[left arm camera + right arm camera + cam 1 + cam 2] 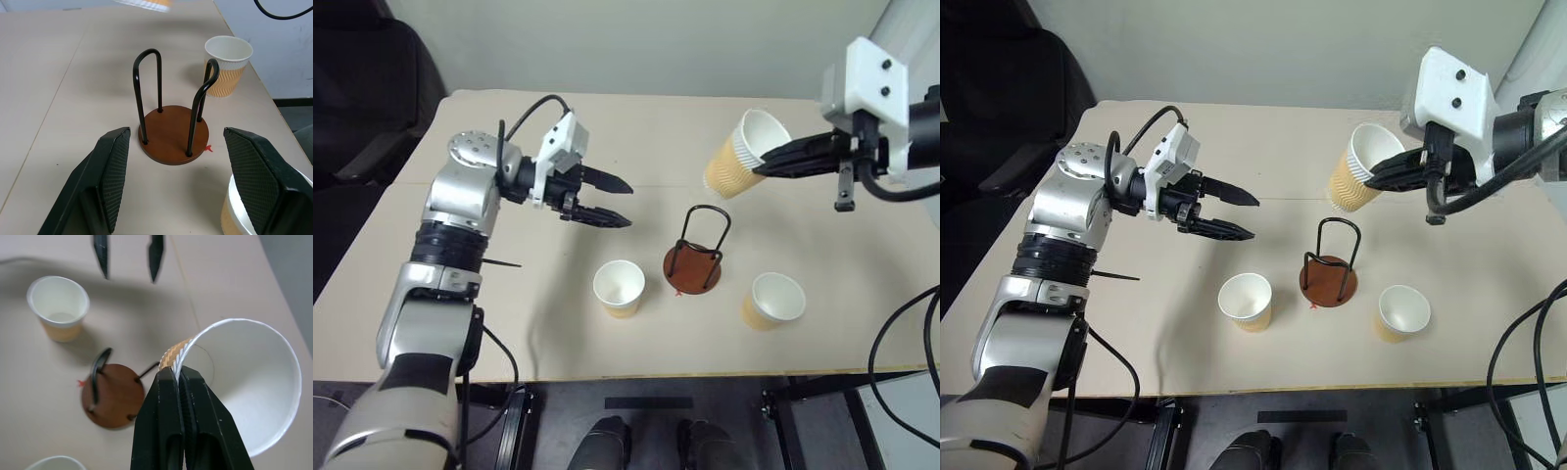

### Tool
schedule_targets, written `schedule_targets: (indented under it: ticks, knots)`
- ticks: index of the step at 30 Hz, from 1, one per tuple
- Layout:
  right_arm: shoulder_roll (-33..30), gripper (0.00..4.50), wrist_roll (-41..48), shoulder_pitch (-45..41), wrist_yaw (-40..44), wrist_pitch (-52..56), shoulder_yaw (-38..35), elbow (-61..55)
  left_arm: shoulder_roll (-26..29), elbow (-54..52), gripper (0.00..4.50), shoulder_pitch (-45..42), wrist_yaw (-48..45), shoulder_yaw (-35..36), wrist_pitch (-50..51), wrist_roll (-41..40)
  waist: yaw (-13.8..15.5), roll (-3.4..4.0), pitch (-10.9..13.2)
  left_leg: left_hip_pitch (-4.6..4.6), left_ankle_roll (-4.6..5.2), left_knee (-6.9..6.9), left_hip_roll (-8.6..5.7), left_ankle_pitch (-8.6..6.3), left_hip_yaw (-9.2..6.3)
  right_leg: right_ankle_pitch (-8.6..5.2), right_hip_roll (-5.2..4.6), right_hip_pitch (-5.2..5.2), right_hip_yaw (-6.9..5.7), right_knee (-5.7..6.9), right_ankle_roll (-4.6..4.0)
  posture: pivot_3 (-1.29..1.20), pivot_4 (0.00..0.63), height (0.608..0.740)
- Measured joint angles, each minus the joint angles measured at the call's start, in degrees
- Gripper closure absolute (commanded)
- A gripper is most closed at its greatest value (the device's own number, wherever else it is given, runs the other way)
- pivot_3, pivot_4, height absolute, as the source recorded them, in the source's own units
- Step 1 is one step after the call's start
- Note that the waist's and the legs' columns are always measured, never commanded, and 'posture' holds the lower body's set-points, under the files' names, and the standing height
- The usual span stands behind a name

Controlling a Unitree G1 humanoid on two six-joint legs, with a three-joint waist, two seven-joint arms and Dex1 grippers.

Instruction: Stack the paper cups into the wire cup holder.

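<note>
I see the black wire cup holder on a brown disc point(694, 257) standing on the bench point(509, 323), one tan paper cup point(619, 288) to its left, another point(771, 301) to its right.

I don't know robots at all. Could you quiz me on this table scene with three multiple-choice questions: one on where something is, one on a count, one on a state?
1. Where is the wire cup holder?
A. between the two standing cups
B. at the table's far edge
C. in the left gripper

2. How many paper cups are there?
A. one
B. two
C. three

3. What is the right gripper doing?
A. hanging open
B. pinching a cup's rim
C. gripping the holder

Answers: 1 A, one cup stands to its left, another to its right. 2 C, two stand and one is lifted. 3 B, its fingers clamp the lifted cup's wall.
</note>
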Motion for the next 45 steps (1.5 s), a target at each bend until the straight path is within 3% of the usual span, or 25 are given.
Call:
schedule_targets:
  ticks: [12,34,45]
  knots:
    - [-1.57,4.48,4.37,5.58,-1.49,1.08,0.57,-4.97,-0.65,0.48,1.21,-0.11,0.01,-0.14,-0.20,0.47,-0.03,0.00,0.00,0.01,0.00,0.07,0.00,0.01,0.03,0.00,0.00,0.00,0.02,0.06,0.00,0.00,0.150,0.740]
    - [0.30,4.48,1.72,8.07,-5.43,-5.25,6.99,-4.88,-0.65,0.48,1.21,-0.10,0.02,-0.14,-0.49,1.12,-0.02,0.00,0.00,0.01,0.01,0.09,0.00,0.01,0.02,0.00,0.00,-0.02,0.02,0.08,0.00,0.00,0.150,0.740]
    - [2.05,0.97,2.43,8.09,-7.76,-3.26,6.49,-4.82,-0.93,1.75,1.21,-0.11,0.02,-0.14,-1.62,1.15,-0.04,0.00,0.00,0.00,0.01,0.09,0.00,0.01,0.02,0.00,0.00,-0.03,0.01,0.08,0.00,0.00,0.150,0.740]
